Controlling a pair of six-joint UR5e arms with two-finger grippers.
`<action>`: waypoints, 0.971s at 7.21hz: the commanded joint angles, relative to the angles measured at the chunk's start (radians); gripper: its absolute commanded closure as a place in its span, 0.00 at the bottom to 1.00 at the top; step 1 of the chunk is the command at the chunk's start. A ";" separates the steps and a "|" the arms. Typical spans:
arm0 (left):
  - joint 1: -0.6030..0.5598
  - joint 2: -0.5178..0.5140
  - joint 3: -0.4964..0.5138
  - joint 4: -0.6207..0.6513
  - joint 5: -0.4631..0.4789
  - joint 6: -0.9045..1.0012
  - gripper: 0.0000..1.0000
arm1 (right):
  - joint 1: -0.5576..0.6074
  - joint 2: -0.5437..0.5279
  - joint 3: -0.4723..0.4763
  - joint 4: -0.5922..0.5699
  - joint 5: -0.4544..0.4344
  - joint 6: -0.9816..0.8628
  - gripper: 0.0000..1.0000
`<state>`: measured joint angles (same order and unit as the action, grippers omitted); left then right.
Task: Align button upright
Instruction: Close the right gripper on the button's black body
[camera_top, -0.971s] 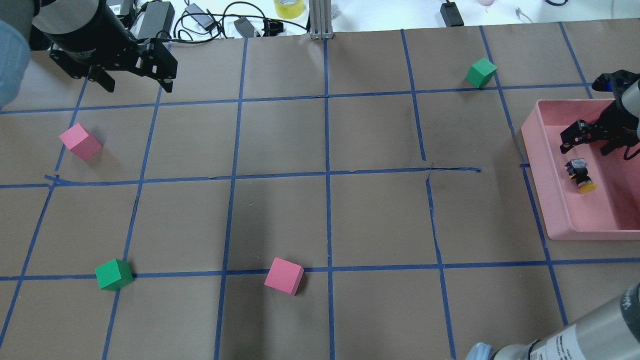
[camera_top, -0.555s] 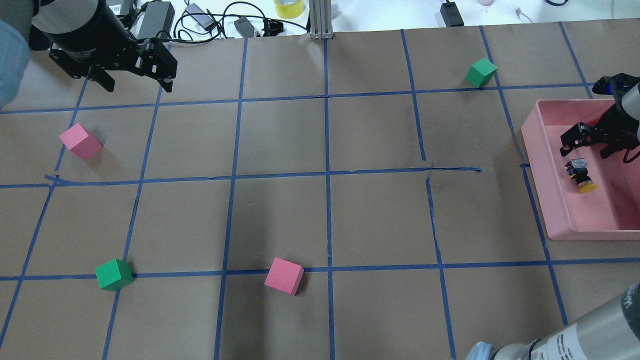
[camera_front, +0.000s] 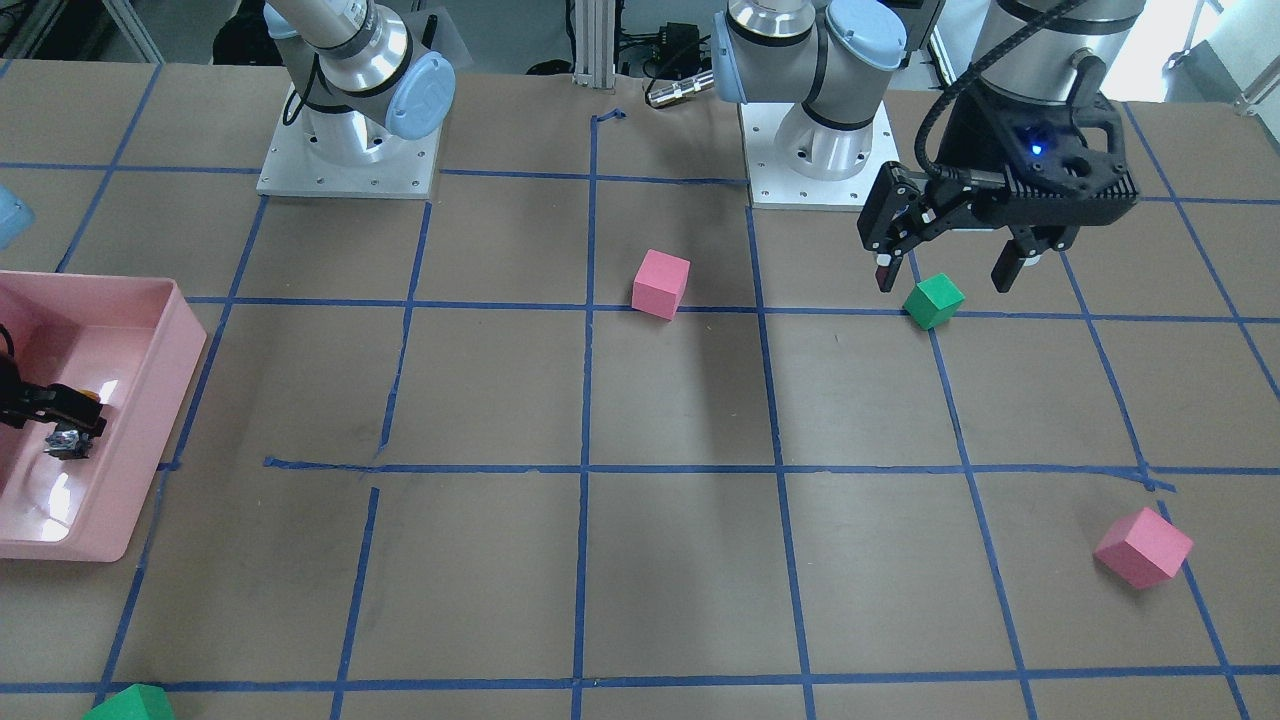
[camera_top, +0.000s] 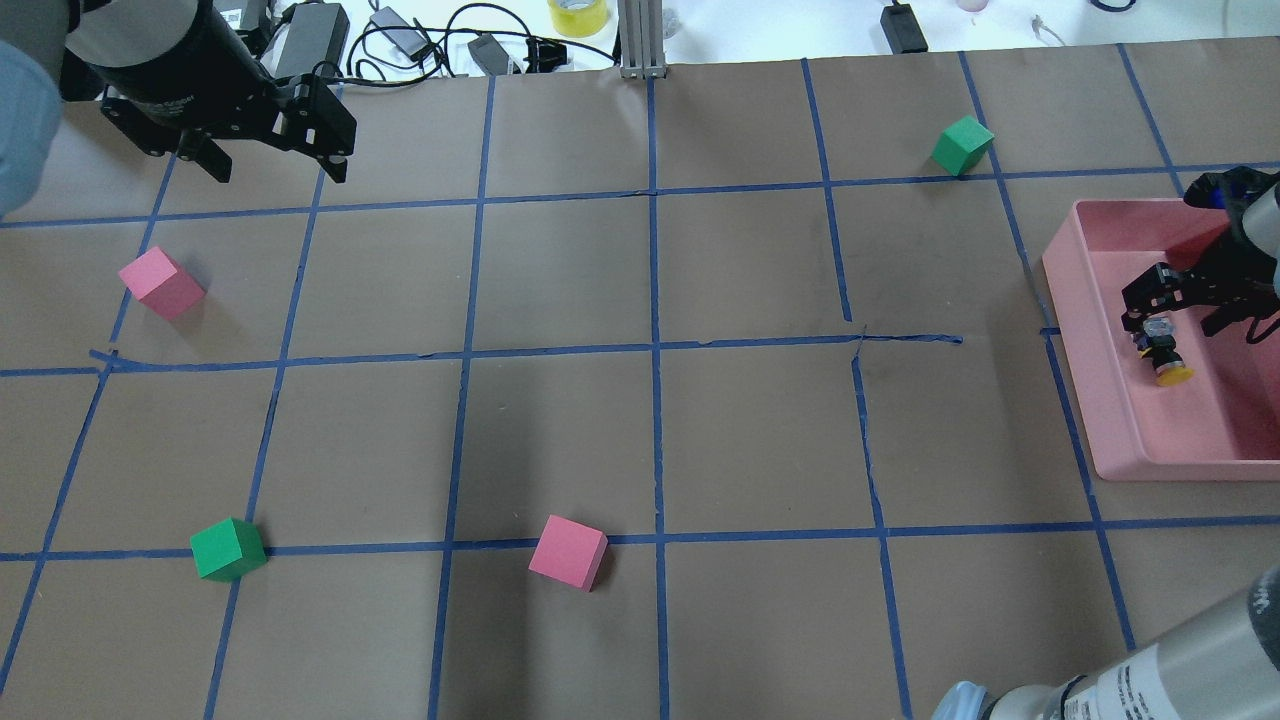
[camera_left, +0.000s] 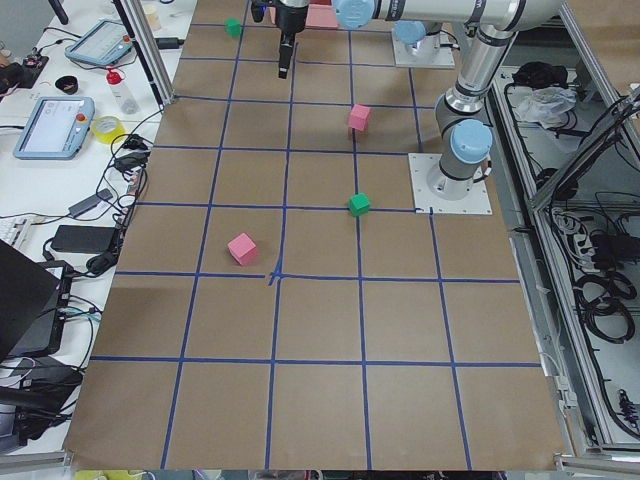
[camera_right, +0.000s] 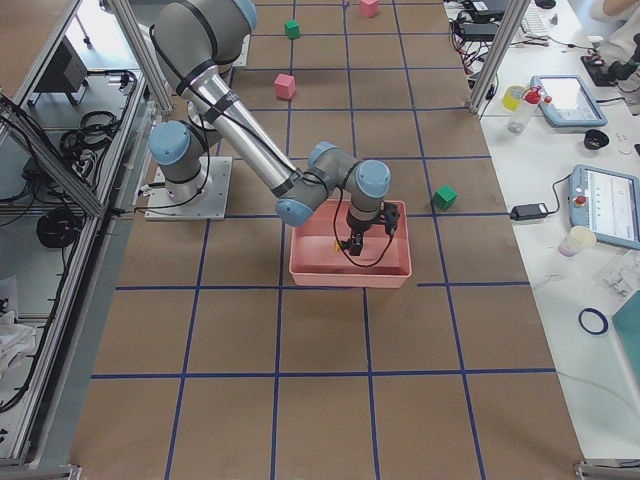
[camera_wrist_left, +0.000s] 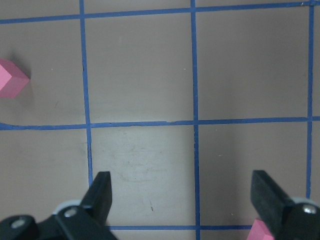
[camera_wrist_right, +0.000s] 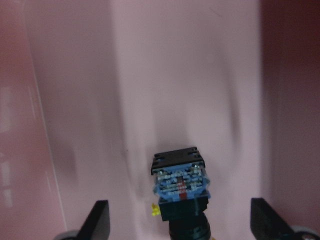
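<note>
We find one thing in the pink tray (camera_top: 1110, 430): the button (camera_top: 1163, 355), lying on its side on the tray floor with its yellow cap toward the robot. Our right gripper (camera_wrist_right: 180, 220) hangs over it, fingers spread wide either side and clear of it. Our left gripper (camera_wrist_left: 184, 197) hangs spread above the table (camera_wrist_left: 145, 75).
</note>
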<state>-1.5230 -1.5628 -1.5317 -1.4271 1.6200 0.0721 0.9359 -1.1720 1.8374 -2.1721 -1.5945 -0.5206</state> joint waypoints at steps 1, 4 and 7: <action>0.001 0.004 0.001 0.001 -0.002 0.000 0.00 | 0.000 0.000 0.006 0.000 -0.007 0.001 0.01; 0.001 0.004 0.001 0.001 -0.003 0.000 0.00 | -0.005 0.000 0.006 0.000 0.004 0.001 0.12; 0.001 0.006 0.001 0.001 -0.005 0.000 0.00 | -0.009 0.000 0.008 0.001 -0.018 -0.003 0.12</action>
<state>-1.5217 -1.5575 -1.5309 -1.4266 1.6155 0.0721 0.9274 -1.1720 1.8449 -2.1711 -1.6078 -0.5217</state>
